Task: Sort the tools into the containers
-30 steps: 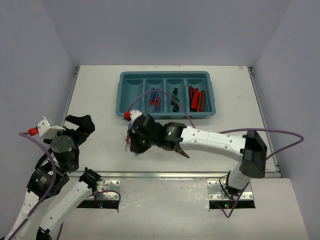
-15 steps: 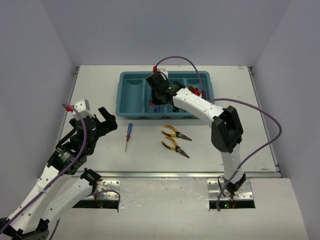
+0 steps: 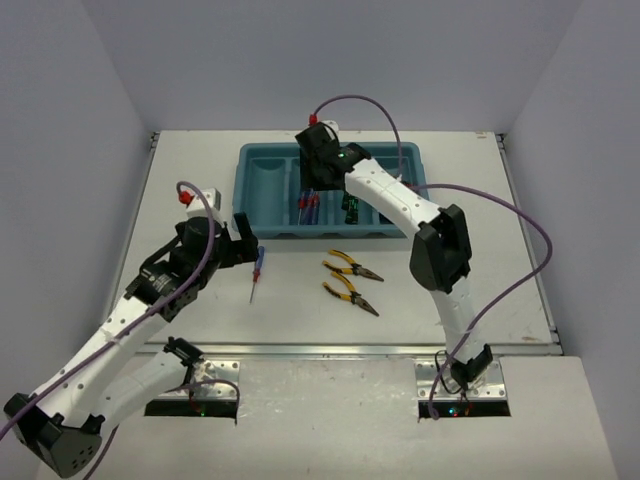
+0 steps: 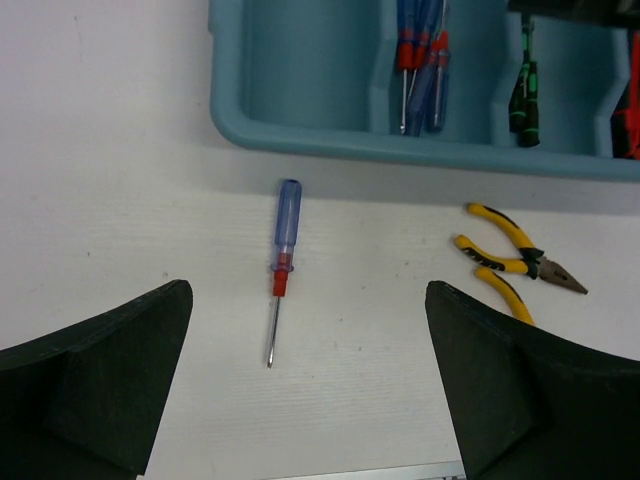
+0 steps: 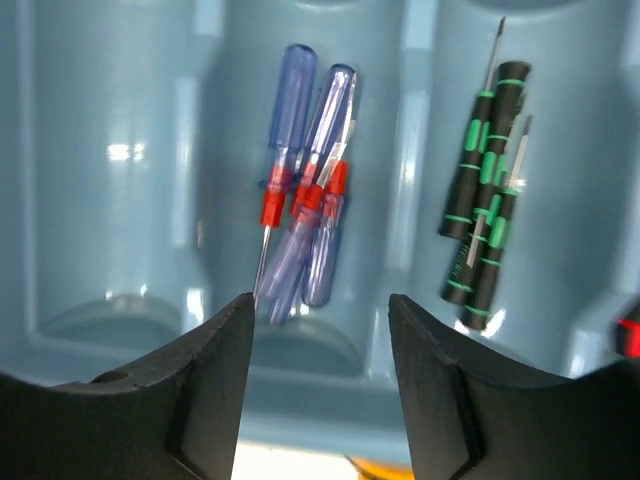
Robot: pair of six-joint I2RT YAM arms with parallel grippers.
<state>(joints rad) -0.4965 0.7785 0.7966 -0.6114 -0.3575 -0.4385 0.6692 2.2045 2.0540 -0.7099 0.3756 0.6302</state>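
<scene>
The teal tray (image 3: 245, 215) stands at the back of the table. Its second compartment holds several blue-and-red screwdrivers (image 5: 310, 190). The third holds black-and-green screwdrivers (image 5: 490, 190). Red-and-black knives (image 4: 630, 110) lie in the fourth, and the leftmost compartment (image 5: 110, 150) is empty. My right gripper (image 5: 318, 320) is open and empty above the second compartment (image 3: 310, 185). One blue-and-red screwdriver (image 4: 283, 250) lies on the table before the tray (image 3: 256, 272). My left gripper (image 4: 307, 305) is open above it (image 3: 245, 245). Two yellow-handled pliers (image 3: 352, 266) (image 3: 350, 295) lie to its right.
The tray's near wall (image 4: 330, 140) runs just beyond the loose screwdriver. The pliers (image 4: 510, 255) lie close to my left gripper's right finger (image 4: 500, 380). The table's near edge (image 3: 350, 348) is below the pliers.
</scene>
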